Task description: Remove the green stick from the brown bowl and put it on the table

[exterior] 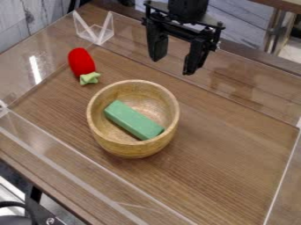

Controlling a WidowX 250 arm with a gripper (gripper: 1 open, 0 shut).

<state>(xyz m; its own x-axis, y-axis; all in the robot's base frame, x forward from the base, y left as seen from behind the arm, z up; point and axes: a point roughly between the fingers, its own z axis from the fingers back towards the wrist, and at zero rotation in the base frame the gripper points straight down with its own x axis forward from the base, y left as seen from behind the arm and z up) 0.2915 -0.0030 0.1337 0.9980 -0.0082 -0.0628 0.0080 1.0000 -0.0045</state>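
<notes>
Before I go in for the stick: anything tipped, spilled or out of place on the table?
Nothing stands out. The brown bowl sits upright with the green stick lying slanted inside it. The red strawberry toy lies on the table to the bowl's upper left, clear of it. The gripper hangs open above and behind the bowl.

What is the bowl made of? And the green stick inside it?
The brown bowl looks like wood: light brown, thick rim, faint grain lines, dull finish. The green stick lying inside it is plain matte green with no grain; maybe painted wood or plastic, the picture cannot settle which.
</notes>
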